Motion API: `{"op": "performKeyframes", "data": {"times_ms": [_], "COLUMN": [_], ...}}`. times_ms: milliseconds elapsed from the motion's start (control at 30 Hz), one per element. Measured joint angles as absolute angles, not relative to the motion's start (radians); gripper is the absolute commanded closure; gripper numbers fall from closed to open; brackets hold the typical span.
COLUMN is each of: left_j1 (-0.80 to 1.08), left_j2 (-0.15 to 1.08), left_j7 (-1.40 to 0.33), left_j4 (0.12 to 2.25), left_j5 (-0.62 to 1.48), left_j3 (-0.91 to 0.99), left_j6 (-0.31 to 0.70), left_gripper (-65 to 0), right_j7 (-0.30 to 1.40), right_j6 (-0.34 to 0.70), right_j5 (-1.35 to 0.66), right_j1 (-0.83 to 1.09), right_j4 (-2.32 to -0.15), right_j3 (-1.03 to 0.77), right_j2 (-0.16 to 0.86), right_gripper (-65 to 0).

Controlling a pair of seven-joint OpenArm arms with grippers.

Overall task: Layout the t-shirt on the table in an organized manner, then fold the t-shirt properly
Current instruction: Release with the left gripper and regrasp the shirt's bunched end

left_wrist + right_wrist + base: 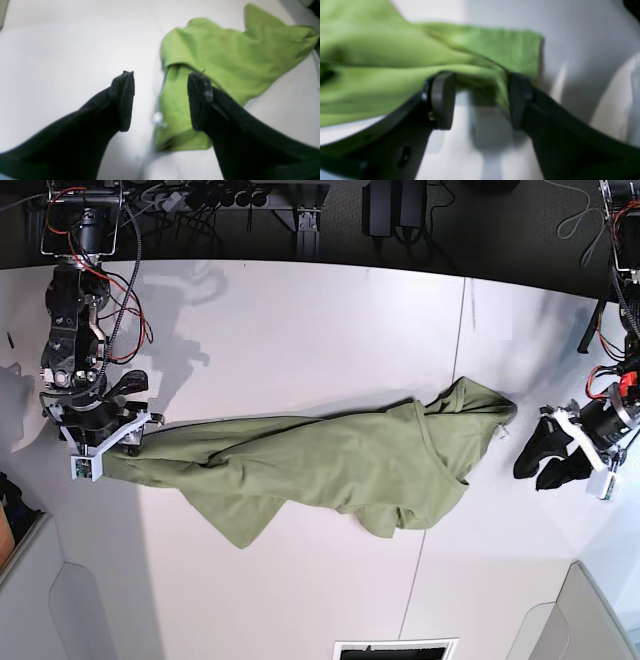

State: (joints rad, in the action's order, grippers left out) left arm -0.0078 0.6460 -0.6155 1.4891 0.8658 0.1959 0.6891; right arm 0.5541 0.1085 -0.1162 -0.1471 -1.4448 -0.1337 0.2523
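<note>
Base view: layout underway; t-shirt [330,465] bunched on desk [300,330]; right gripper [105,442], jaws apart, at nine o'clock; left gripper [550,452], agape, at three; next, grasp and spread.

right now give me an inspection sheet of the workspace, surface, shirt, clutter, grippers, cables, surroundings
surface: white table, a thin dark seam across it.
job's things: green t-shirt stretched out lengthwise, bunched and creased, not flat, not folded.
clutter: nothing seen on the table besides the shirt.
grippers: right gripper open at one end of the shirt, cloth beneath its fingers; left gripper open, apart from the shirt's other end.
cables: red and black wires on the right arm; more by the left arm.
surroundings: dark floor with equipment beyond the table's far edge.
</note>
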Motion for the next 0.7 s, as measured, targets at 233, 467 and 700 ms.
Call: {"op": "performKeyframes", "data": {"times_ms": [233,467,700], "left_j1": [-0.113,-0.248,-0.376], "left_j2": [0.547,0.490,0.429], "left_j7": [-0.521,-0.447,-0.379], "left_j4": [1.451,1.308,1.143], "left_j5": [0.623,0.463,0.296], "left_j3": [0.032,-0.117,-0.173], "left_j6": [0.675,0.611,0.538], "left_gripper": [-36.3,-36.3,-36.3], "right_j7": [0.577,0.558,0.558], "right_j6": [0.134,0.164,0.165], "right_j5": [-0.158,-0.159,-0.149], "right_j1": [-0.153,-0.156,-0.153], "right_j4": [-1.500,-1.499,-1.498], "right_j3": [-0.134,-0.133,-0.134], "right_j2": [0.242,0.164,0.155], "right_gripper": [-33.4,-33.4,-33.4]}}
